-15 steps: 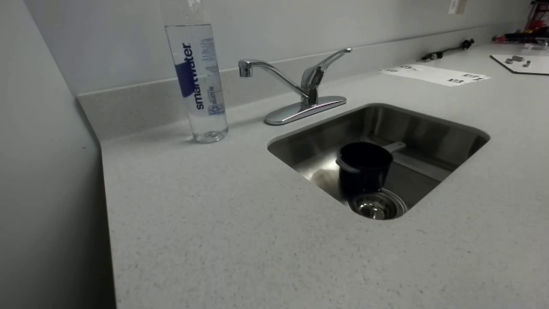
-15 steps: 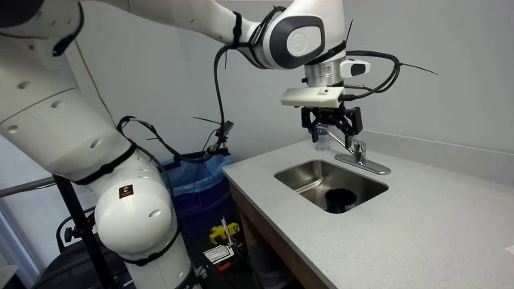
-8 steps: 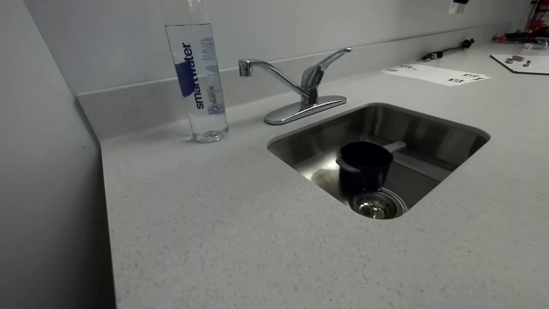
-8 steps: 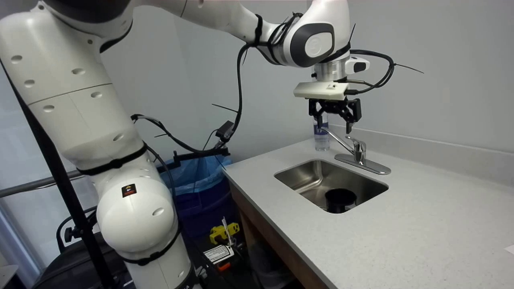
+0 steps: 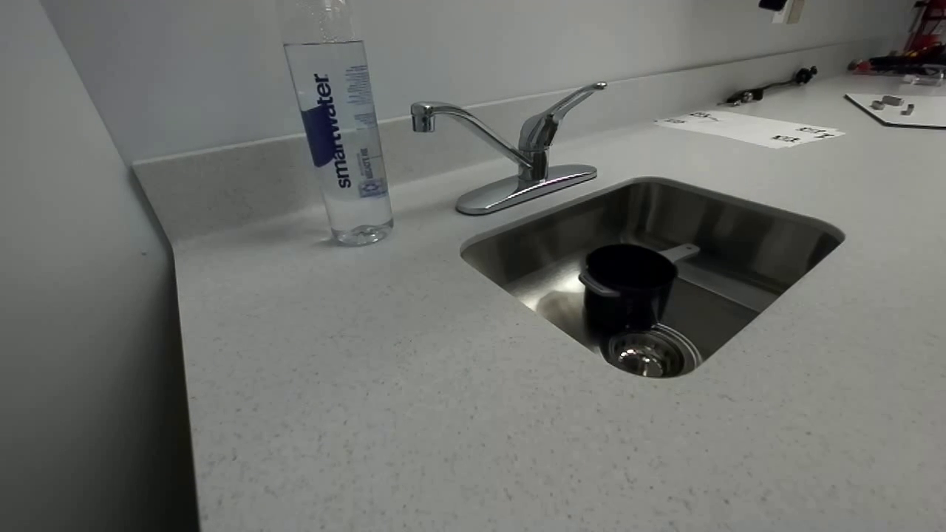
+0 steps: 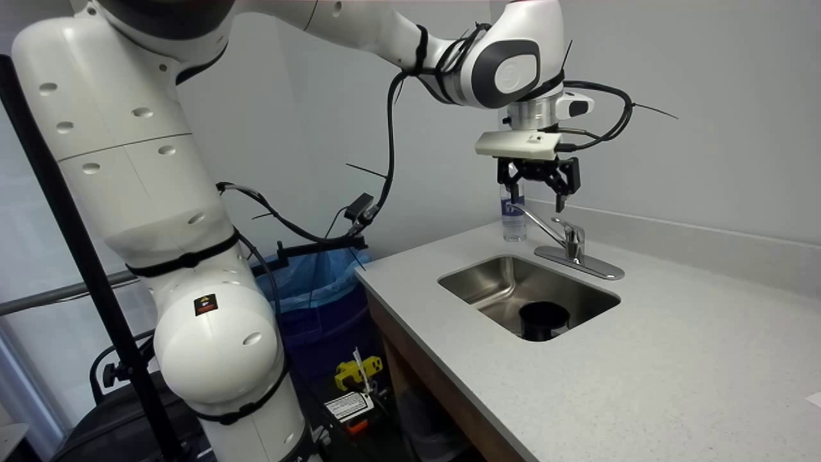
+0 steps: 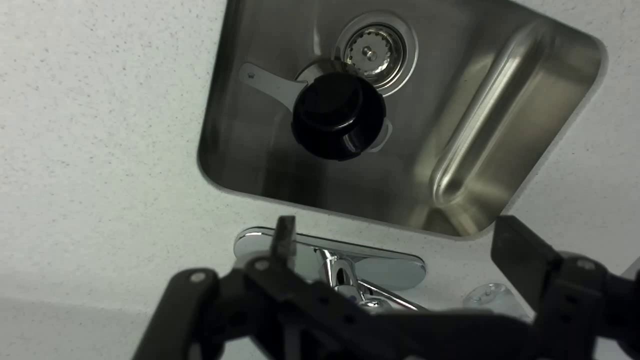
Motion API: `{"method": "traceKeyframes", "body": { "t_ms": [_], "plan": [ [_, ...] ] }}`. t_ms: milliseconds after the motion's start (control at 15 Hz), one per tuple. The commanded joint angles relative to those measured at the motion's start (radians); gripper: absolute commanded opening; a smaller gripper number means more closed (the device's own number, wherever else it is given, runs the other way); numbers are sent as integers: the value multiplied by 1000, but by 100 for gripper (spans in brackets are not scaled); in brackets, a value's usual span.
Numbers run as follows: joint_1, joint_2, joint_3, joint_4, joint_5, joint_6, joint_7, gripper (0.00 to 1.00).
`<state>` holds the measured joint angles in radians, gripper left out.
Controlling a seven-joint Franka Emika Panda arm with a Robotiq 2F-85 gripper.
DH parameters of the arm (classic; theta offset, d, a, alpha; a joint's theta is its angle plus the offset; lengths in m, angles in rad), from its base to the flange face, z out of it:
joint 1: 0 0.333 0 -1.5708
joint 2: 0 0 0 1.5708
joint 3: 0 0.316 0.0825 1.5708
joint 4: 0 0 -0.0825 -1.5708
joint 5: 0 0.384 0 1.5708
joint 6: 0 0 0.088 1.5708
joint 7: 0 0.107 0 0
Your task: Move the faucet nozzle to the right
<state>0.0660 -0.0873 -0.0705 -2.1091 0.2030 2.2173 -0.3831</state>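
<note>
The table point(image 6: 673, 359) surrounds a sink point(image 7: 390, 182). Higher than the sink hangs the tool point(image 6: 537, 203), spread wide, holding nothing. In the sink sits a black pot point(image 5: 628, 303); beside the sink, the faucet nozzle point(image 5: 484, 128) points away from it.

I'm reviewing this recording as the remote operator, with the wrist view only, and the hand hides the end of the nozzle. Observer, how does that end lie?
Observer: In an exterior view, the nozzle reaches toward the water bottle and ends in a downturned tip.

Operator: Any contact there? From straight above I can't judge height.

Observer: None. In an exterior view, the hand hangs above the faucet, apart from it.

Operator: And the water bottle? I get only part of it, so standing or lying?

Observer: Standing upright on the counter, as both exterior views show.
</note>
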Motion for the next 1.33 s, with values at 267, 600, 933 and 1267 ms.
{"method": "traceKeyframes", "body": {
  "t_ms": [267,600,933,1267],
  "plan": [
    [-18,0,18,1,1,-2,0,100],
    [-6,37,37,37,16,24,4,100],
    [10,127,94,128,18,98,49,100],
    [19,259,154,235,-8,206,128,100]
  ]
}}
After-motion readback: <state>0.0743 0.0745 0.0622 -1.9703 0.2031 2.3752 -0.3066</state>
